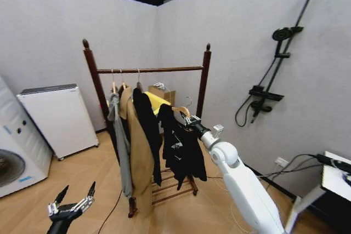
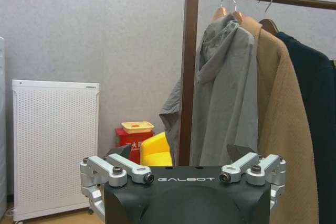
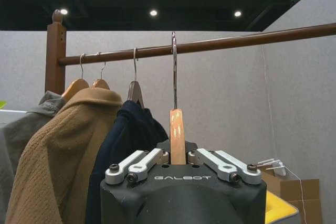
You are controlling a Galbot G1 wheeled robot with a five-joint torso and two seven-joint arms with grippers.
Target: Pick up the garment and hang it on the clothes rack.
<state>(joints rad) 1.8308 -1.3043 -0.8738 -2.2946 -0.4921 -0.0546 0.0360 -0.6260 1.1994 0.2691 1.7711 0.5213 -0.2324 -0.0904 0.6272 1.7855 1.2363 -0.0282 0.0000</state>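
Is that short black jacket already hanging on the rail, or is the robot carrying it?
Carried, not yet hung. The right gripper clamps the jacket's hanger, whose hook sits below the rail.

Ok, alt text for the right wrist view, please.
The right gripper holds a light wooden hanger upright, its metal hook near the clothes rack rail. Beside it hang a black coat and a tan coat.

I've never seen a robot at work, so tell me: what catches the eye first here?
A white right arm reaches out, its hand shut on a wooden hanger carrying a short black jacket, hook not yet over the rail. Just behind stands the tall reddish-brown clothes rack, where grey, tan and black coats already hang. The left hand waits open, low down.
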